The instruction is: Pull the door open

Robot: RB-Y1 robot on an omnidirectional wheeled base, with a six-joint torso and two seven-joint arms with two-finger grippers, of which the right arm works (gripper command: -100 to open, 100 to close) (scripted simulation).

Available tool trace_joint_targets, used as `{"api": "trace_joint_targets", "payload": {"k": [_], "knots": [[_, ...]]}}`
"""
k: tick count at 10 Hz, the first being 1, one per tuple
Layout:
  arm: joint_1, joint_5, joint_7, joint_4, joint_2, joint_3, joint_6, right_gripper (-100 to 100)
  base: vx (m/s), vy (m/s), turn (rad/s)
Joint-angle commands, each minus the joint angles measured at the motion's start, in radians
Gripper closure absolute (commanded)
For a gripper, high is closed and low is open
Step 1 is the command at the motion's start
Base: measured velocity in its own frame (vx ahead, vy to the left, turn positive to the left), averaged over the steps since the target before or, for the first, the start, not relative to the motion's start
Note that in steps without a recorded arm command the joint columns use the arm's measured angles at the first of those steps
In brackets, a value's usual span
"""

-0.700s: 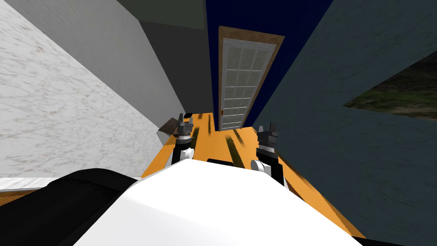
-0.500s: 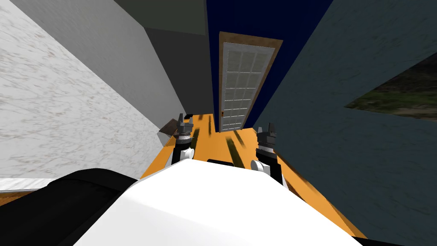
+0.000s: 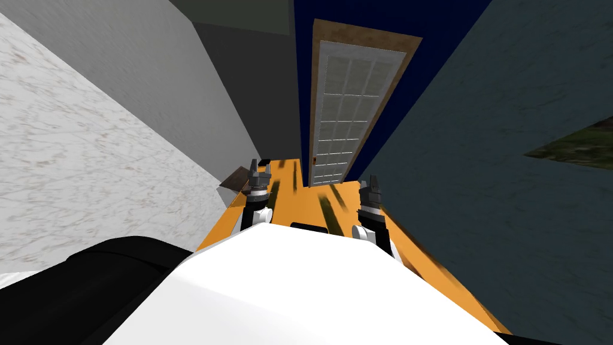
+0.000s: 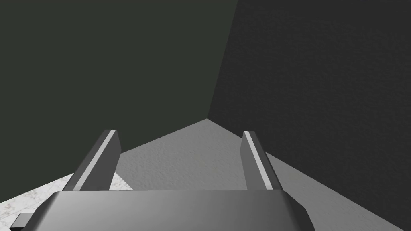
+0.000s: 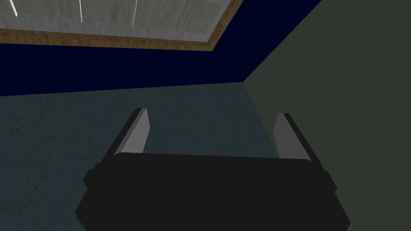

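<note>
Our right gripper point(image 3: 371, 179) hangs low in front of the door point(image 3: 344, 114), well short of it and a little right of its foot. In the right wrist view its two fingers point(image 5: 134, 134) stand wide apart with nothing between them, and they point toward the dark blue wall point(image 5: 120, 68) beside the door's brown frame point(image 5: 112, 41). Our left gripper point(image 3: 260, 165) is at a like height, off to the left of the door and just as far from it. Its fingers point(image 4: 257, 160) are also spread wide and hold nothing.

The door is pale with a grid of small panes. It sits within its frame at the far end of the orange floor point(image 3: 299, 179), straight ahead of us between the two grippers. A small dark mark point(image 3: 313, 159) shows low on the door's left edge; we cannot tell whether it is the handle. A grey-blue wall point(image 3: 479, 150) runs along the right of the door, a white marbled wall point(image 3: 90, 156) along the left.
</note>
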Motion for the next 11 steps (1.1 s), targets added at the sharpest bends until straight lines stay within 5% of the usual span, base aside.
{"api": "trace_joint_targets", "payload": {"k": [1,11], "knots": [[-0.001,0.017,0.023,0.028,-0.007,-0.006,-0.018,-100,0.147,0.051,0.022],[-0.038,0.152,0.193,0.264,-0.046,-0.068,-0.146,-100,0.148,0.059,0.031]]}}
